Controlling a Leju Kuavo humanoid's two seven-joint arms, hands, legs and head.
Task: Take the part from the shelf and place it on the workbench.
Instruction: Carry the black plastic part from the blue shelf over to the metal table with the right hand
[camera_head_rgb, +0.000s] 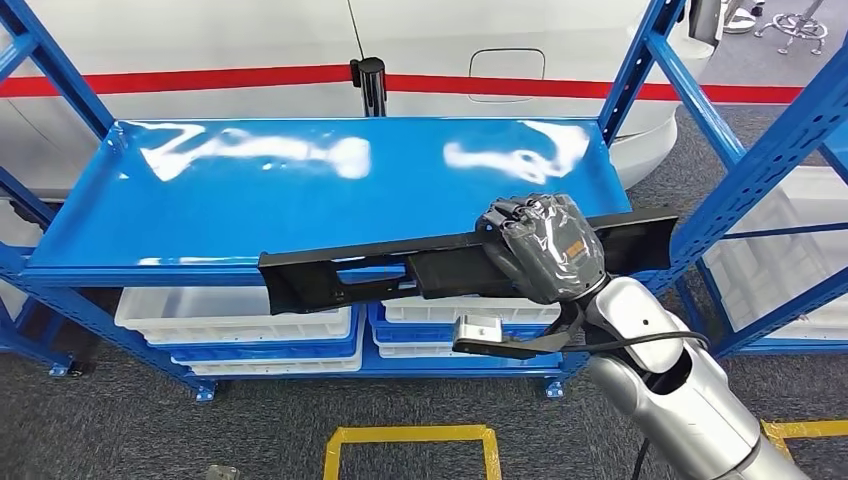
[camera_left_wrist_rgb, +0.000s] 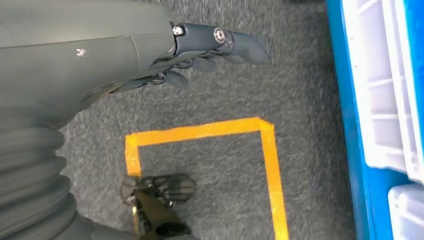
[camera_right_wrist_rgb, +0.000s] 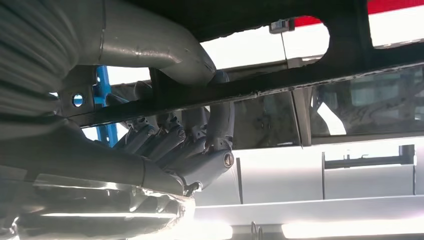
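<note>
A long black plastic part (camera_head_rgb: 380, 268) hangs level in front of the blue shelf's (camera_head_rgb: 250, 210) front edge, lifted off the board. My right hand (camera_head_rgb: 540, 245) grips it near its right end, fingers wrapped over the top. In the right wrist view the fingers (camera_right_wrist_rgb: 170, 142) curl around the part's dark bar (camera_right_wrist_rgb: 280, 82) from below, thumb on the other side. My left hand (camera_left_wrist_rgb: 200, 50) hangs over the grey carpet, fingers loosely apart and holding nothing.
White and blue bins (camera_head_rgb: 240, 325) fill the shelf's lower level. Blue uprights (camera_head_rgb: 740, 160) stand on the right, with a second rack beyond. Yellow tape (camera_head_rgb: 410, 440) marks a square on the carpet. A white car (camera_head_rgb: 500, 50) stands behind a red barrier belt.
</note>
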